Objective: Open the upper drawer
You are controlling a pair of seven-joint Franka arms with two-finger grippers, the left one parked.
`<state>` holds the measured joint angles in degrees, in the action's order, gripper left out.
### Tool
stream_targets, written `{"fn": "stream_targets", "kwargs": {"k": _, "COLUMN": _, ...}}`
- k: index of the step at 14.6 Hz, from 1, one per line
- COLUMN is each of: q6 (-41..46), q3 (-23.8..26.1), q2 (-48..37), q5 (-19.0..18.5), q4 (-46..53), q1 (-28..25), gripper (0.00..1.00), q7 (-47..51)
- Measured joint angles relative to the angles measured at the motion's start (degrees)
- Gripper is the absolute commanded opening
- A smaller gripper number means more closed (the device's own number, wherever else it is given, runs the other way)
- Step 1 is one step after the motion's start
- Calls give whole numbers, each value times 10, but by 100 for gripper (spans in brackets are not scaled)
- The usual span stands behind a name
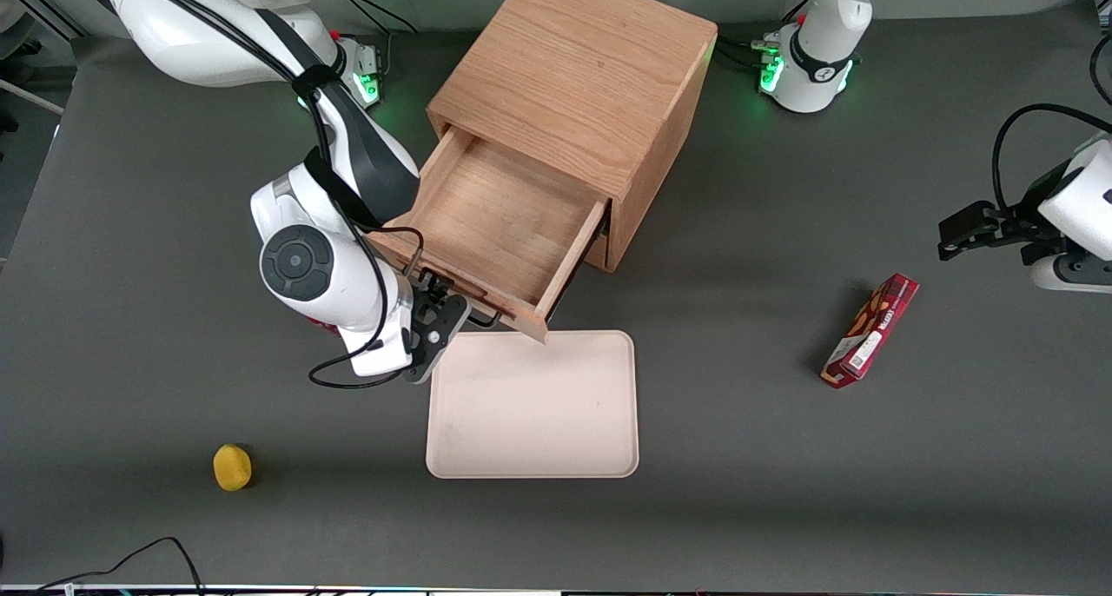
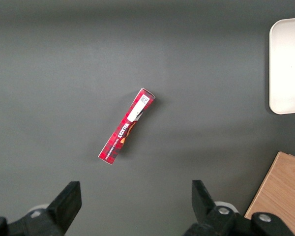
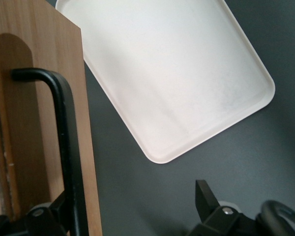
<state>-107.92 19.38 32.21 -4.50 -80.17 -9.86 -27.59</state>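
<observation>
The light oak upper drawer (image 1: 499, 231) stands pulled well out of the oak cabinet (image 1: 578, 75), over the cream tray (image 1: 534, 405). The gripper (image 1: 441, 311) hangs spread, gripping nothing, at its black bar handle (image 3: 64, 142); retreating carelessly could snag it.

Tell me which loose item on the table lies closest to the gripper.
The pale pink rectangular tray, right beside the gripper at the open upper drawer's black handle; the yellow ball and red snack box lie much farther off.

one cabinet (image 1: 578, 92), one tray (image 1: 534, 405), one box (image 1: 870, 330)
</observation>
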Motion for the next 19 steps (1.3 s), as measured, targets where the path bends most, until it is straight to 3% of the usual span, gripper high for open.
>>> {"fn": "stream_targets", "kwargs": {"k": 19, "q6": 43, "q3": -34, "q2": 37, "q5": 0, "q4": 72, "q1": 4, "gripper": 100, "q7": -48}}
